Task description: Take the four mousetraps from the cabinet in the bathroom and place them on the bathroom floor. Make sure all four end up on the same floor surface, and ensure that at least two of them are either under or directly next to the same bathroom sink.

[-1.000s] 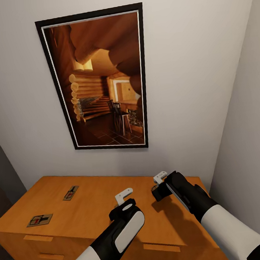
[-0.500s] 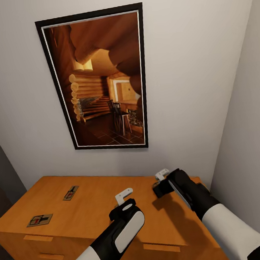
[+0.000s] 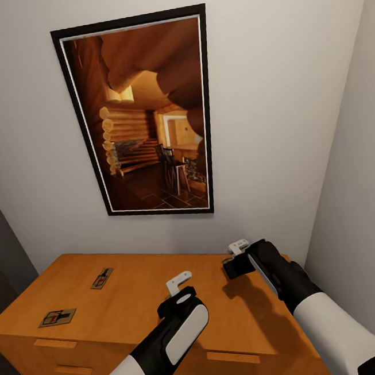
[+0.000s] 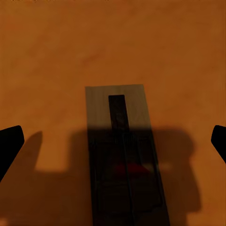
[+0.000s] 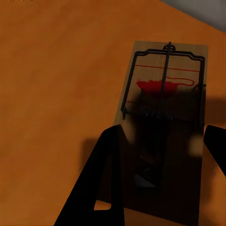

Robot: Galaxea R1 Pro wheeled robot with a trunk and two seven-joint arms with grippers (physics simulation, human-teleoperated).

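Observation:
Two mousetraps (image 3: pixel 102 278) (image 3: pixel 57 317) lie flat on the left part of the honey-orange cabinet (image 3: pixel 133 274) top. My left gripper (image 3: pixel 179 283) hovers over the middle of the top. In the left wrist view it (image 4: pixel 114 141) is open, its dark fingertips (image 4: pixel 9 143) wide apart, with a third mousetrap (image 4: pixel 121 122) lying in shadow between them. My right gripper (image 3: pixel 236 254) is over the cabinet's back right corner. In the right wrist view it (image 5: pixel 162 132) is open, its fingers (image 5: pixel 101 183) straddling a fourth mousetrap (image 5: pixel 165 89) with a red bait patch.
A large black-framed picture (image 3: pixel 145 114) hangs on the wall right behind the cabinet. A side wall (image 3: pixel 357 204) stands close to the cabinet's right end. Drawer fronts with small handles (image 3: pixel 237 356) face me below the top.
My right gripper has moved to the right and slightly back, toward the cabinet's back right corner. The left arm and the two left mousetraps have not moved.

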